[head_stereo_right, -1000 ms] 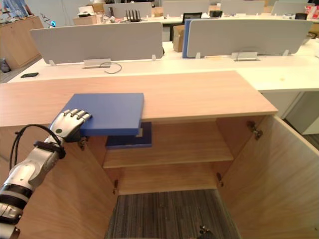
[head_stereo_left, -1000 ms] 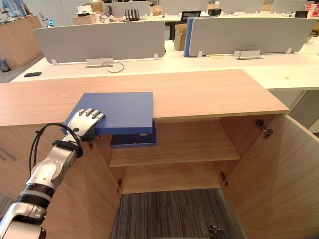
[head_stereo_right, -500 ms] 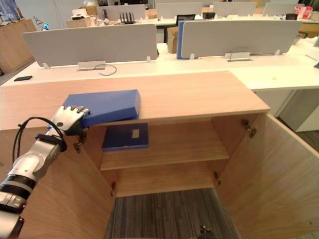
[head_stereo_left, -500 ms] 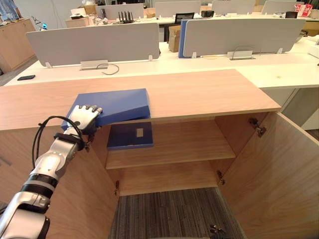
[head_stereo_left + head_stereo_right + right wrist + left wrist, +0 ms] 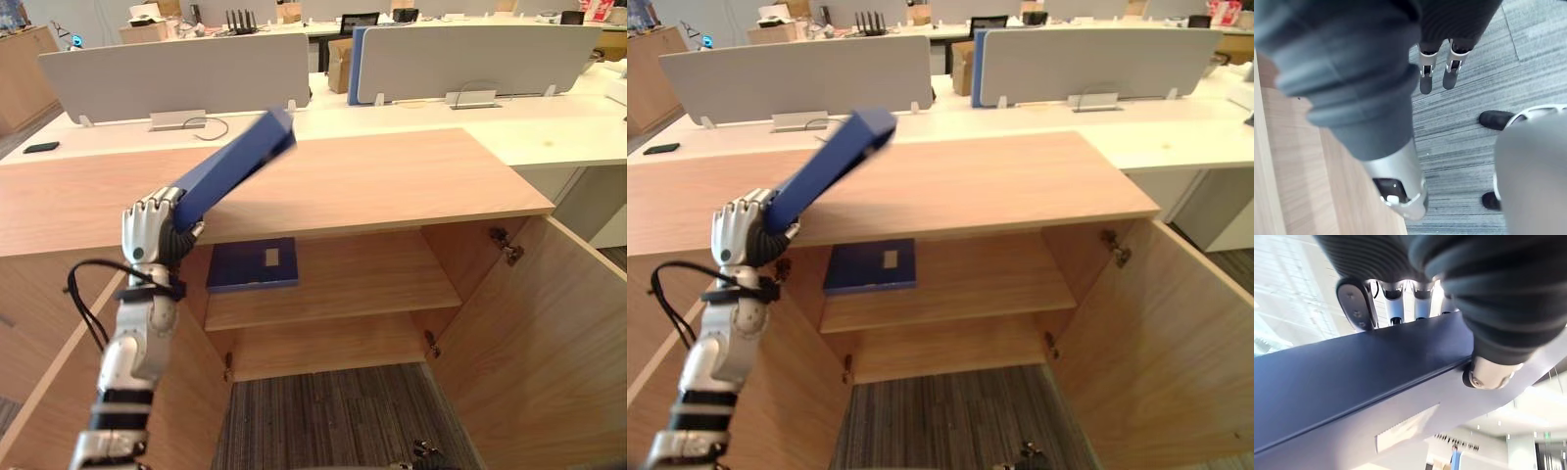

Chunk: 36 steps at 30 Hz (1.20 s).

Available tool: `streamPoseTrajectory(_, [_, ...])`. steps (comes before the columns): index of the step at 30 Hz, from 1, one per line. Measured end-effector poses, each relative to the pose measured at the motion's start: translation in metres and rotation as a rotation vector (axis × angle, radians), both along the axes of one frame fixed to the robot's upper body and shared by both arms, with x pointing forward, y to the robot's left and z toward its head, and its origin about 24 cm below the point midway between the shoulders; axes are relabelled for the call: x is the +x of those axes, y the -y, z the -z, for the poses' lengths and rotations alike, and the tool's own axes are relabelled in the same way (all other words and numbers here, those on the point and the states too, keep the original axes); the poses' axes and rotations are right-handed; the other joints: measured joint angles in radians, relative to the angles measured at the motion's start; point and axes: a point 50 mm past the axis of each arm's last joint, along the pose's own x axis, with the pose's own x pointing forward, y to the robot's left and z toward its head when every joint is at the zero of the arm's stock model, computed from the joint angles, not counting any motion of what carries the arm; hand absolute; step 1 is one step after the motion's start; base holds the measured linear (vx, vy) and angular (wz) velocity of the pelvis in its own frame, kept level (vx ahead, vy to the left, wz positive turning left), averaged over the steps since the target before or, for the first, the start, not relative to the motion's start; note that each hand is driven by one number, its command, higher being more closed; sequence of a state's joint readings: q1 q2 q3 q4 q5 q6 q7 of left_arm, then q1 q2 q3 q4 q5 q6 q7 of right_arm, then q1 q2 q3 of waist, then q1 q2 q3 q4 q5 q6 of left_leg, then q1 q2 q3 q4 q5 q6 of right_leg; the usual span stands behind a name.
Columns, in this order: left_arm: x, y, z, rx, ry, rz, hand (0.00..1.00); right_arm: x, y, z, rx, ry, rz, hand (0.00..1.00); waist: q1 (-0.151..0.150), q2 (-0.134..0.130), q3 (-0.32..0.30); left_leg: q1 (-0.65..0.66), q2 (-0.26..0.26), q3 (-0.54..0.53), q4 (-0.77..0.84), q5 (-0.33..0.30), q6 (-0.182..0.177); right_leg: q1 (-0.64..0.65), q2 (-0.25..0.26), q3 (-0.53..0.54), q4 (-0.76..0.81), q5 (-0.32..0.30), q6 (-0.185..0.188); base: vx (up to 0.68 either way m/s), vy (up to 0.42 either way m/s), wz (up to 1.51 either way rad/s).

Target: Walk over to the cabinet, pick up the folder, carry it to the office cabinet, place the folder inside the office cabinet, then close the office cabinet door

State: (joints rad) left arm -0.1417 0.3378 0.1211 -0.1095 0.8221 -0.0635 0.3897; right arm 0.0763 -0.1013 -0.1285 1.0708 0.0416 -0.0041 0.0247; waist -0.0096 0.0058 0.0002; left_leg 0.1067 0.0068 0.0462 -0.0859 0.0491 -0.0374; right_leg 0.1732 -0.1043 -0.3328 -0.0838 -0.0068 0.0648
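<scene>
My left hand (image 5: 149, 229) is shut on the near end of a blue folder (image 5: 232, 167), with fingers over one face and the thumb under the other, as the left wrist view shows (image 5: 1400, 362). The folder tilts steeply, its far end raised above the wooden top of the office cabinet (image 5: 392, 181). Both cabinet doors stand open; the right door (image 5: 558, 323) swings out toward me. A second blue folder (image 5: 253, 264) lies flat on the upper shelf (image 5: 372, 284) inside. My right hand (image 5: 1442, 73) hangs over the carpet beside a wooden panel, fingers relaxed and holding nothing.
Behind the cabinet stand white desks (image 5: 549, 137) with grey divider screens (image 5: 167, 73). A black phone (image 5: 41, 147) lies on the left desk. Grey striped carpet (image 5: 333, 421) lies before the open cabinet. The left door (image 5: 59, 343) opens beside my left arm.
My left hand has lifted and turned, tipping the folder from nearly flat on the cabinet top to a steep tilt with its far end up. The camera shifted slightly.
</scene>
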Motion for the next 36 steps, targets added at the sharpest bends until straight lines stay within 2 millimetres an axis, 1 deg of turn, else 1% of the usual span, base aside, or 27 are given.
streamPoseTrajectory(1, [-0.009, 0.005, 0.001, -0.098, 0.032, 0.024, 1.00, 0.008, -0.003, -0.003, 0.015, 0.044, 0.038, 0.00, 0.003, 0.000, 0.000, -0.004, 0.001, 0.002, 0.000, 0.000, 0.000, -0.001, 0.001, 0.009, 0.000, 0.000, 0.000, -0.01, 0.010, -0.03])
streamPoseTrajectory(2, [-0.013, 0.007, 0.003, -0.155, 0.045, 0.038, 1.00, 0.013, -0.004, -0.005, 0.024, 0.072, 0.057, 0.00, 0.003, 0.000, 0.000, -0.003, 0.001, 0.003, 0.000, 0.000, 0.000, -0.001, 0.001, 0.010, 0.000, 0.000, -0.001, -0.01, 0.012, -0.06])
streamPoseTrajectory(3, [-0.021, 0.009, 0.007, -0.246, 0.060, 0.050, 1.00, 0.024, -0.008, -0.012, 0.034, 0.146, 0.073, 0.00, 0.003, 0.000, 0.000, -0.003, 0.001, 0.005, 0.000, 0.000, 0.000, -0.001, 0.001, 0.012, 0.000, 0.001, -0.001, -0.02, 0.010, -0.08])
streamPoseTrajectory(4, [-0.030, 0.008, 0.011, -0.382, 0.072, 0.083, 1.00, 0.044, -0.013, -0.026, 0.023, 0.258, 0.045, 0.00, 0.000, 0.000, 0.000, -0.001, 0.002, 0.011, 0.000, 0.000, 0.000, -0.002, 0.002, 0.017, 0.001, 0.001, -0.002, -0.03, 0.013, -0.10])
streamPoseTrajectory(5, [-0.033, 0.008, 0.013, -0.427, 0.075, 0.093, 1.00, 0.052, -0.015, -0.033, 0.022, 0.305, 0.037, 0.00, 0.000, 0.000, 0.000, 0.000, 0.003, 0.015, 0.000, 0.000, 0.000, -0.003, 0.002, 0.020, 0.001, 0.001, -0.002, -0.03, 0.017, -0.13])
streamPoseTrajectory(6, [-0.038, 0.007, 0.015, -0.503, 0.079, 0.111, 1.00, 0.065, -0.018, -0.044, 0.022, 0.380, 0.026, 0.00, 0.000, 0.000, 0.000, 0.001, 0.003, 0.020, 0.000, -0.001, 0.000, -0.005, 0.002, 0.026, 0.002, 0.002, -0.003, -0.03, 0.016, -0.14])
streamPoseTrajectory(7, [-0.044, 0.003, 0.017, -0.599, 0.088, 0.129, 1.00, 0.080, -0.022, -0.060, 0.020, 0.476, 0.003, 0.00, 0.002, 0.000, 0.000, 0.001, 0.005, 0.025, 0.000, -0.001, 0.001, -0.009, 0.003, 0.032, 0.003, 0.003, -0.004, -0.03, 0.014, -0.13])
streamPoseTrajectory(8, [-0.047, 0.002, 0.019, -0.637, 0.094, 0.133, 1.00, 0.086, -0.023, -0.068, 0.020, 0.521, -0.004, 0.00, 0.002, -0.001, 0.000, 0.001, 0.005, 0.027, 0.000, -0.001, 0.001, -0.010, 0.004, 0.034, 0.004, 0.003, -0.004, -0.04, 0.013, -0.10])
streamPoseTrajectory(10, [-0.057, -0.006, 0.024, -0.822, 0.121, 0.166, 1.00, 0.105, -0.029, -0.099, 0.028, 0.689, -0.011, 0.00, 0.002, -0.001, 0.000, 0.002, 0.006, 0.029, 0.000, -0.002, 0.002, -0.011, 0.004, 0.036, 0.005, 0.003, -0.004, -0.04, 0.012, -0.04])
streamPoseTrajectory(12, [-0.064, -0.009, 0.026, -0.898, 0.137, 0.184, 1.00, 0.113, -0.031, -0.118, 0.030, 0.784, -0.015, 0.00, 0.002, -0.002, 0.001, 0.002, 0.006, 0.030, 0.000, -0.004, 0.002, -0.011, 0.004, 0.037, 0.005, 0.003, -0.004, 0.00, 0.000, 0.00])
streamPoseTrajectory(13, [-0.068, -0.010, 0.027, -0.934, 0.144, 0.195, 1.00, 0.118, -0.034, -0.132, 0.053, 0.858, -0.019, 0.00, 0.003, -0.004, 0.003, 0.002, 0.006, 0.031, 0.000, -0.004, 0.003, -0.011, 0.004, 0.038, 0.004, 0.003, -0.004, 0.00, 0.000, 0.00])
streamPoseTrajectory(14, [-0.071, -0.011, 0.028, -0.959, 0.148, 0.205, 1.00, 0.123, -0.038, -0.146, 0.078, 0.933, -0.035, 0.00, 0.005, -0.005, 0.003, 0.002, 0.007, 0.031, 0.000, -0.005, 0.003, -0.011, 0.004, 0.038, 0.004, 0.003, -0.004, 0.00, 0.000, 0.00])
streamPoseTrajectory(16, [-0.072, -0.012, 0.029, -0.982, 0.151, 0.215, 1.00, 0.128, -0.043, -0.164, 0.103, 1.020, -0.053, 0.00, 0.009, -0.005, 0.004, 0.002, 0.007, 0.031, 0.000, -0.005, 0.002, -0.012, 0.005, 0.038, 0.004, 0.002, -0.004, 0.00, 0.000, 0.00])
streamPoseTrajectory(19, [-0.072, -0.012, 0.028, -1.007, 0.160, 0.235, 1.00, 0.141, -0.062, -0.195, 0.221, 1.178, -0.101, 0.00, 0.012, -0.006, 0.005, 0.002, 0.007, 0.031, 0.000, -0.006, 0.002, -0.013, 0.005, 0.038, 0.004, 0.002, -0.004, 0.00, 0.000, 0.00])
streamPoseTrajectory(20, [-0.072, -0.012, 0.028, -1.011, 0.160, 0.241, 1.00, 0.144, -0.066, -0.201, 0.243, 1.202, -0.115, 0.00, 0.012, -0.006, 0.005, 0.002, 0.007, 0.031, 0.000, -0.006, 0.002, -0.012, 0.005, 0.038, 0.004, 0.002, -0.004, 0.00, 0.000, 0.00])
streamPoseTrajectory(22, [-0.072, -0.011, 0.028, -1.022, 0.159, 0.258, 1.00, 0.157, -0.083, -0.222, 0.333, 1.289, -0.174, 0.00, 0.013, -0.009, 0.007, 0.002, 0.007, 0.031, 0.001, -0.006, 0.002, -0.012, 0.005, 0.039, 0.005, 0.002, -0.004, 0.00, 0.000, 0.00])
streamPoseTrajectory(23, [-0.071, -0.010, 0.028, -1.024, 0.159, 0.263, 1.00, 0.160, -0.086, -0.227, 0.355, 1.310, -0.186, 0.00, 0.013, -0.010, 0.008, 0.003, 0.007, 0.031, 0.001, -0.006, 0.002, -0.012, 0.005, 0.039, 0.006, 0.002, -0.004, 0.00, 0.000, 0.00])
streamPoseTrajectory(25, [-0.070, -0.007, 0.028, -1.027, 0.153, 0.276, 1.00, 0.170, -0.099, -0.246, 0.431, 1.374, -0.248, 0.00, 0.020, -0.014, 0.010, 0.003, 0.007, 0.030, 0.001, -0.006, 0.002, -0.013, 0.005, 0.038, 0.008, 0.002, -0.003, 0.00, 0.000, 0.00])
streamPoseTrajectory(26, [-0.070, -0.007, 0.028, -1.028, 0.151, 0.278, 1.00, 0.172, -0.101, -0.249, 0.446, 1.385, -0.259, 0.00, 0.021, -0.015, 0.011, 0.003, 0.007, 0.030, 0.001, -0.006, 0.002, -0.013, 0.004, 0.038, 0.009, 0.002, -0.003, 0.00, 0.000, 0.00])
streamPoseTrajectory(28, [-0.069, -0.005, 0.028, -1.030, 0.145, 0.286, 1.00, 0.176, -0.110, -0.260, 0.551, 1.407, -0.288, 0.00, 0.026, -0.016, 0.011, 0.005, 0.006, 0.029, 0.001, -0.006, 0.003, -0.014, 0.002, 0.037, 0.018, -0.003, -0.002, 0.00, 0.000, 0.00])
streamPoseTrajectory(31, [-0.068, -0.003, 0.029, -1.032, 0.140, 0.293, 1.00, 0.178, -0.120, -0.268, 0.685, 1.406, -0.334, 0.00, 0.028, -0.018, 0.013, 0.012, 0.004, 0.027, 0.001, -0.007, 0.004, -0.013, -0.001, 0.037, 0.032, -0.010, -0.001, 0.00, 0.000, 0.00])
streamPoseTrajectory(34, [-0.065, -0.001, 0.029, -1.032, 0.130, 0.309, 1.00, 0.182, -0.128, -0.277, 0.782, 1.384, -0.396, 0.00, 0.030, -0.022, 0.015, 0.013, 0.004, 0.027, 0.001, -0.006, 0.005, -0.014, -0.002, 0.037, 0.037, -0.011, -0.001, -0.04, 0.010, 0.00])
streamPoseTrajectory(36, [-0.064, 0.002, 0.029, -1.039, 0.119, 0.327, 1.00, 0.184, -0.132, -0.283, 0.815, 1.372, -0.445, 0.00, 0.030, -0.025, 0.016, 0.013, 0.003, 0.027, 0.001, -0.006, 0.006, -0.014, -0.003, 0.037, 0.038, -0.011, -0.001, -0.04, 0.006, 0.00])
